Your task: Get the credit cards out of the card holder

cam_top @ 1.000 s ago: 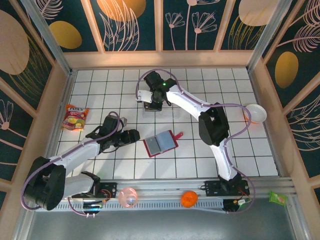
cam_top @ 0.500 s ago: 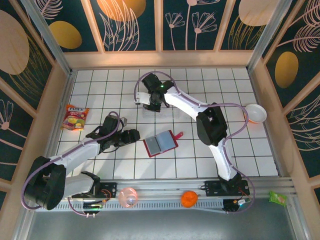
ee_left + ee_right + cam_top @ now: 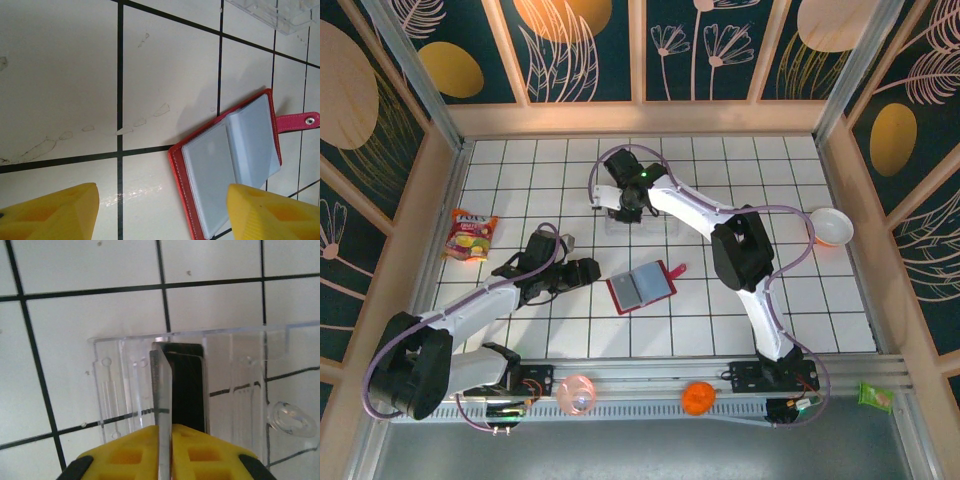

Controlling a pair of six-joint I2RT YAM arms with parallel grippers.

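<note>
Since a second ago the right arm has swung a little toward the left, elbow and wrist both shifting. The right gripper (image 3: pixel 625 208) has stayed above the clear plastic tray (image 3: pixel 658 226) at the far middle of the white tiled counter (image 3: pixel 790 290). The left arm, the left gripper (image 3: pixel 587 272) and the small red folding card holder (image 3: pixel 642 287) lie just where they did. In the right wrist view the yellow fingers (image 3: pixel 130 450) stand close together with a thin grey card (image 3: pixel 160 390) on edge between them, its far end inside a compartment of the tray. Whether the jaws pinch it or have let go I cannot tell. Just to the right of that card a black credit card (image 3: pixel 189 385) lies in the same compartment (its far edge looks layered, perhaps more than one dark card, but the edges are hard to separate). The left gripper's jaws stand wide apart with nothing between them, low over the counter. The card holder lies open and flat at the counter's middle, just to the right of the left gripper and on the near side of the tray, apart from it. Its cover is red with a stitched border, grey-blue pockets show inside with one leaf slightly raised, and a red snap tab (image 3: pixel 300 121) with a small metal stud sticks out from its right edge.
</note>
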